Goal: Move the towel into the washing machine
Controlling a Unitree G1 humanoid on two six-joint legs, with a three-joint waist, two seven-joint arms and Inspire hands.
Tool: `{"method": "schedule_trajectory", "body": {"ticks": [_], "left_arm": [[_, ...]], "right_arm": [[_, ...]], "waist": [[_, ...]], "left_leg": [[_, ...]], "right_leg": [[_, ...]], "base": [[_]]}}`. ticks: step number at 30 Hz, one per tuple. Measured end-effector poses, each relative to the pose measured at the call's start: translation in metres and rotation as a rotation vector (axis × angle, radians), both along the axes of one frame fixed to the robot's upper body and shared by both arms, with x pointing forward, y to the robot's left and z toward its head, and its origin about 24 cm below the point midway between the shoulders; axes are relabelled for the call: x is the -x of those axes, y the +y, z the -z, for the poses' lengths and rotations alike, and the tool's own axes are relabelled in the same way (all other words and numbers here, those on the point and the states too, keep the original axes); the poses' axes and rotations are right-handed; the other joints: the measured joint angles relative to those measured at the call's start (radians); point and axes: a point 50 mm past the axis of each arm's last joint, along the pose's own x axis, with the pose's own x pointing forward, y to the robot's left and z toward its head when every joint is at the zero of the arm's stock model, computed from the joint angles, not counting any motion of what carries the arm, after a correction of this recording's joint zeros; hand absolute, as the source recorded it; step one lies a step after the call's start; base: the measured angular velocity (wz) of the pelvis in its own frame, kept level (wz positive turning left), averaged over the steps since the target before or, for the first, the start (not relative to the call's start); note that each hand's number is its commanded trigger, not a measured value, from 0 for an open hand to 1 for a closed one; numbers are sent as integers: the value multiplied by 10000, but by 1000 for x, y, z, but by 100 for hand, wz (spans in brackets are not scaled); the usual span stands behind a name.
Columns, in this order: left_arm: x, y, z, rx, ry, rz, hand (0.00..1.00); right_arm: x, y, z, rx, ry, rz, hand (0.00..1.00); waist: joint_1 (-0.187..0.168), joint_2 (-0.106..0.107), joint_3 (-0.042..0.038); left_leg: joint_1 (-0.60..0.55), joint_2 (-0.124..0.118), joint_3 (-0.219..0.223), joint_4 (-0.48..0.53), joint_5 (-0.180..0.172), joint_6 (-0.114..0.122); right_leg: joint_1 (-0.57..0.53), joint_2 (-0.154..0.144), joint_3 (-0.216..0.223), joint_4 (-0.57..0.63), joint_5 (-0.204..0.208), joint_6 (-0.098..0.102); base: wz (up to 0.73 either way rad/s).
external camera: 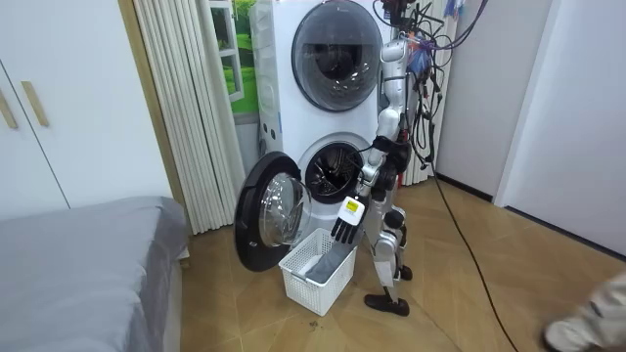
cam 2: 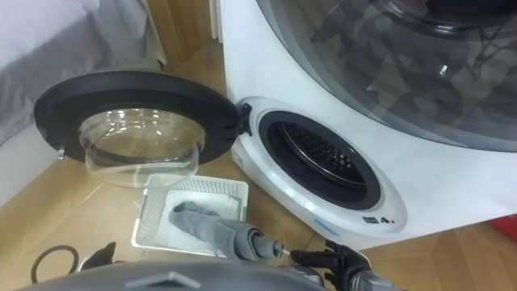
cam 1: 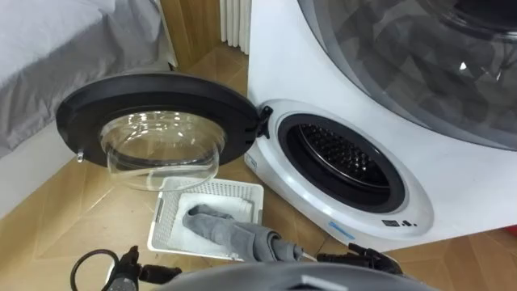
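Wood floor point(cam 1: 73, 214); basket point(cam 1: 164, 228) beside open door point(cam 1: 153, 93)

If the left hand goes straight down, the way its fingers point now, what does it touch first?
The left hand probably meets the rim of the white basket first; depth is unclear.

i see my left hand point(external camera: 344, 231) hanging at thigh height on a forward-lowered arm, fingers straight down, holding nothing; my right hand point(cam 2: 346, 262) sits low, fingers loosely extended.
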Motion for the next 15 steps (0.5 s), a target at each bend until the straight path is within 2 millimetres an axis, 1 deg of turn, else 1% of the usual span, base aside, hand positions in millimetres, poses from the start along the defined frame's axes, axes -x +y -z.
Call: {"method": "schedule_trajectory", "body": {"ticks": [4, 6, 7, 8, 11, 12, 13, 15], "left_arm": [[1, 0, 0, -14, 47, 99, 0], [1, -1, 0, -16, 77, 175, 0], [0, -2, 1, 0, 67, 201, 0], [-1, -3, 1, 1, 48, 274, 0], [-6, -4, 0, -34, -11, 575, 0], [-10, -5, 0, -78, -55, 768, 0], [-13, -5, 0, -142, -94, 947, 0], [-22, -6, -1, -216, -250, 1174, 0]], "right_arm": [[0, -1, 0, 20, -2, 13, 0], [-1, -2, 0, 34, -24, 26, 0], [-1, -2, -1, 51, -40, 2, 0], [-2, -2, -1, 69, -79, -76, 0], [-8, -3, -2, 102, -208, -166, 0], [-10, -3, -2, 118, -244, -264, 0], [-11, -4, -2, 143, -235, -388, 0], [-15, -3, -3, 141, -255, -584, 0]], "waist": [[-3, 78, -5], [-3, 131, -29], [-3, 163, -68], [-7, 197, -80], [-21, 253, -86], [-17, 236, -88], [-16, 262, -56], [-5, 223, -66]], "left_leg": [[-18, 5, -1, 10, -12, 2], [-63, 6, -13, 35, -12, 2], [-186, 6, -14, 71, -12, 2], [-335, 8, -14, 119, -11, 3], [-580, 6, -52, 282, -9, 5], [-651, 7, -70, 304, -6, 4], [-726, 8, -73, 329, -5, 5], [-983, 13, -72, 389, 0, 7]], "right_leg": [[-2, -2, -42, 23, 0, 0], [-26, -7, -67, 26, 0, 0], [-142, -11, -71, 50, 3, -4], [-277, -13, -66, 69, 15, -21], [-488, -20, -83, 113, 25, -33], [-559, -22, -97, 149, 25, -32], [-648, -29, -111, 181, 25, -32], [-887, -39, -127, 225, 29, -39]], "base": [[0], [2], [0], [0], [1], [0], [0], [0]]}}
